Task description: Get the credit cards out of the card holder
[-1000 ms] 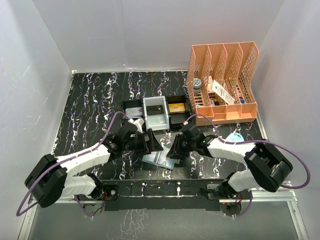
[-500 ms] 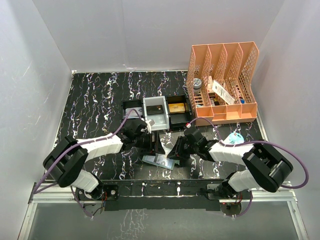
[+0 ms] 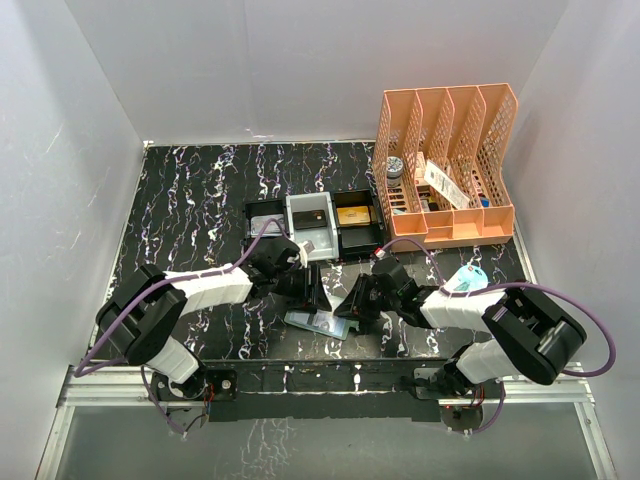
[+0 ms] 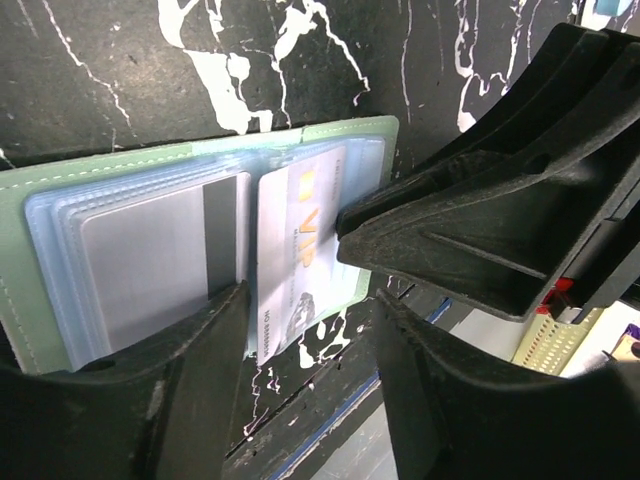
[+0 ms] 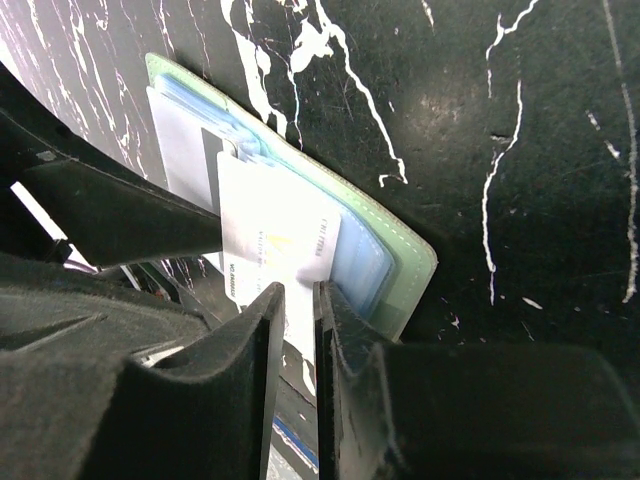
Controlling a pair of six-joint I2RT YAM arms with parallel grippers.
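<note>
Currently, on the black marbled table (image 3: pixel 190 210), an orange file rack (image 3: pixel 450 150) stands at the back right and a row of three trays (image 3: pixel 312 225) sits mid-table. The card holder (image 3: pixel 316 322) lies open and flat near the front edge, between the two arms. Left gripper (image 3: pixel 308 290): about half open and closing, fingers low over the holder's near edge; whether they bear on it I cannot tell. Right gripper (image 3: pixel 347 306): nearly shut, fingertips resting on a white card (image 4: pixel 295 250) that sticks partway out of the right-hand pocket. A grey card (image 4: pixel 150 260) with a dark stripe sits fully in the left pocket. Step in hand, by my reading: drawing the white card out. To do it well, pull along the pocket's opening, flat to the table, not upward, so the soft sleeve does not lift with the card. Left fingers should press the green cover down as a counter-hold. The card is not gripped yet; slow pull, watch for slip. Grey card remains after this one
</note>
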